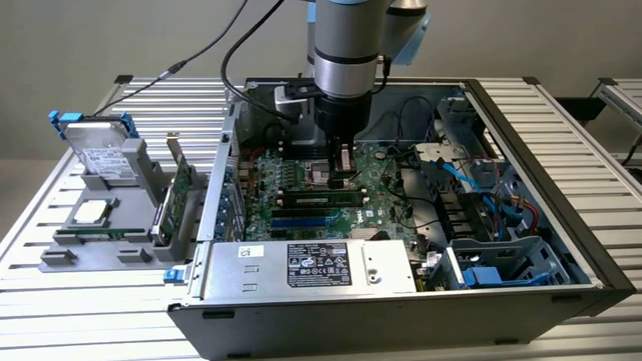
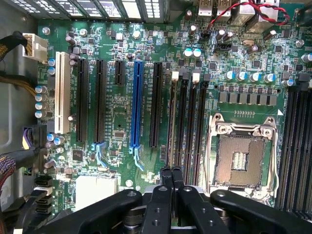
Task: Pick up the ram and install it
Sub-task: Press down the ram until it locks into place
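Currently the ram (image 1: 321, 197) stands on edge in the memory slot nearest the long expansion slots, just on the camera side of the CPU socket (image 2: 241, 156) in the exterior view. Green board, dark chips along it, looks level; whether it is pushed fully home or latched can't be told. End effector (image 2: 171, 176) is fully closed and gripping nothing, fingertips lined up over that same slot toward one end of the stick. Touching its top edge or just above it, can't tell. Main risk as I judge it: force at one end only would tip the stick and seat it crooked, or leave a white latch (image 2: 174, 75) unclicked. Second risk: the closed tips slide off the thin top edge and land on the open socket with its exposed contacts, or on the empty neighbour slots. Small capacitors (image 2: 188, 52) past the slot end could get knocked if the tips run long. Room: straight up is free, the cleanest way out. Sideways is tight, socket one way, black slots and the blue slot (image 2: 138, 102) the other. Toward the exterior view's right, loose cables (image 1: 456, 174) and the drive cage (image 1: 501, 252) crowd in. The power supply (image 1: 311, 267) blocks the near side, and the case (image 1: 401, 327) walls ring everything. Out on the tabletop (image 1: 561, 105), the grey fixture (image 1: 56, 256) with an expansion card (image 1: 180, 197) and hard drive (image 1: 101, 150) sits well apart, no conflict.
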